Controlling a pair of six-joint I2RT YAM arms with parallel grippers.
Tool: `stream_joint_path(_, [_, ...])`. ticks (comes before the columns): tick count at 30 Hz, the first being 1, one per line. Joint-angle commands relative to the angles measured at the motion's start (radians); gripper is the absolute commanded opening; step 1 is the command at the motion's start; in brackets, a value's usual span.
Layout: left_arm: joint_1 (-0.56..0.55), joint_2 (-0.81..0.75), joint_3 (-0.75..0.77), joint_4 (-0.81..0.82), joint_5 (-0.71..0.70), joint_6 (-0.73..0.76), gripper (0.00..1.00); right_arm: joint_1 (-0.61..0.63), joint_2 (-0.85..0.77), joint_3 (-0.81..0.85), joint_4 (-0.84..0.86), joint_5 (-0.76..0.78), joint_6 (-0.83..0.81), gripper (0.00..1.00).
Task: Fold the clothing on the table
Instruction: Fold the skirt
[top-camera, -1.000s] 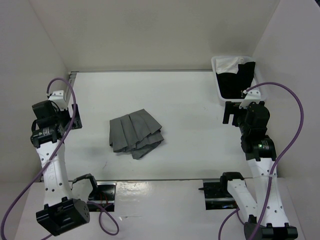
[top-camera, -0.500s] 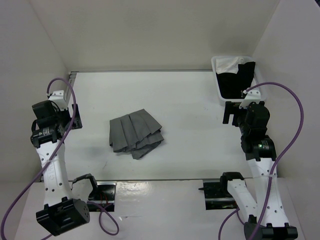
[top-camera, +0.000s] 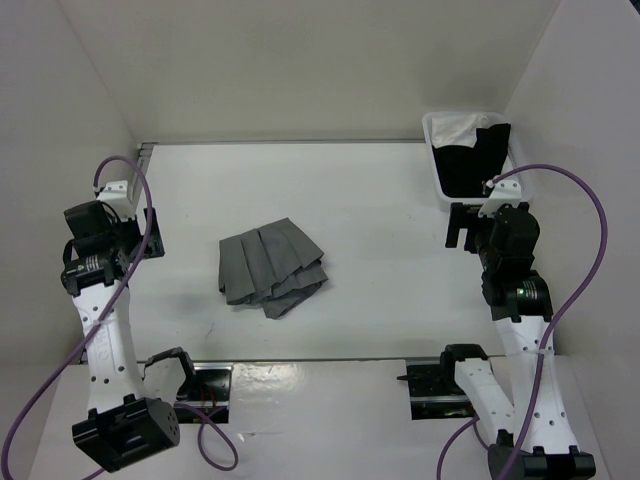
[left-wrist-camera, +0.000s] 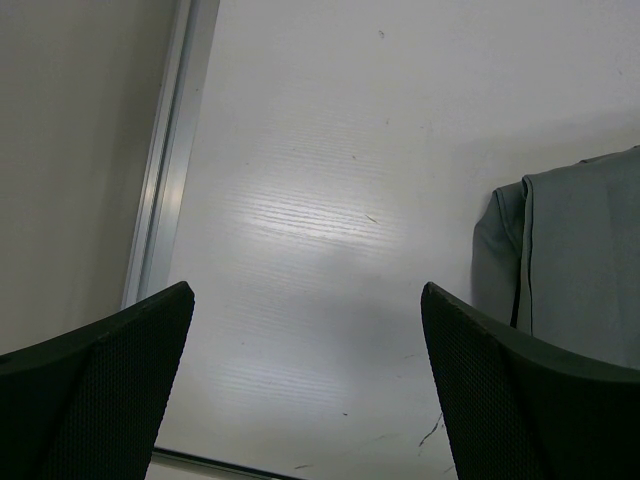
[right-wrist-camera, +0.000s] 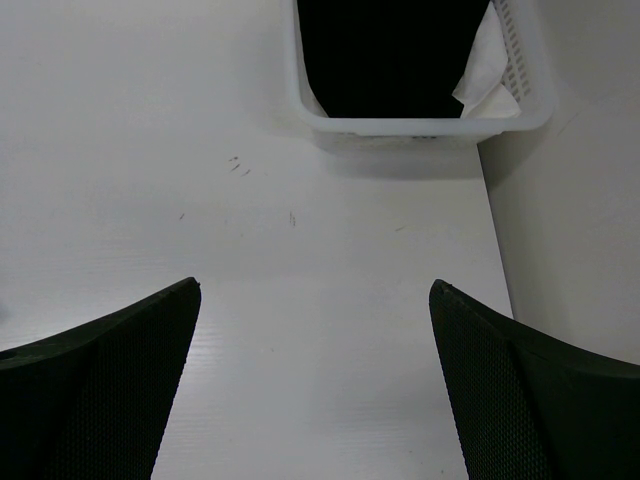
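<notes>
The grey pleated clothing (top-camera: 270, 266) lies bunched into a compact, layered heap left of the middle of the white table (top-camera: 380, 200); its edge shows at the right in the left wrist view (left-wrist-camera: 575, 260). My left gripper (top-camera: 148, 232) hangs open over bare table near the left wall, well left of the clothing, with nothing between its fingers (left-wrist-camera: 100, 390). My right gripper (top-camera: 458, 228) is open too, over bare table at the right, far from the clothing, its fingers (right-wrist-camera: 530, 400) empty.
A white plastic basket (top-camera: 436, 165) holding a black garment (top-camera: 470, 165) and a white one (top-camera: 458, 128) stands at the back right corner, just beyond my right gripper (right-wrist-camera: 312, 290). A metal rail (left-wrist-camera: 165, 190) runs along the table's left side. White walls enclose the table.
</notes>
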Motion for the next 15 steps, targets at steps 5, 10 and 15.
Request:
stream_joint_path(5, [0.0,-0.018,0.014,0.012,0.02,0.008,1.0,-0.006,-0.003,-0.003,0.048,0.01,-0.008,0.99])
stream_joint_path(10, [0.0,-0.018,0.014,0.012,0.02,0.008,1.0,-0.006,-0.003,-0.003,0.048,0.01,-0.008,0.99])
stream_joint_path(15, [0.0,-0.018,0.014,0.012,0.02,0.008,1.0,-0.006,0.017,-0.003,0.048,0.01,-0.022,0.99])
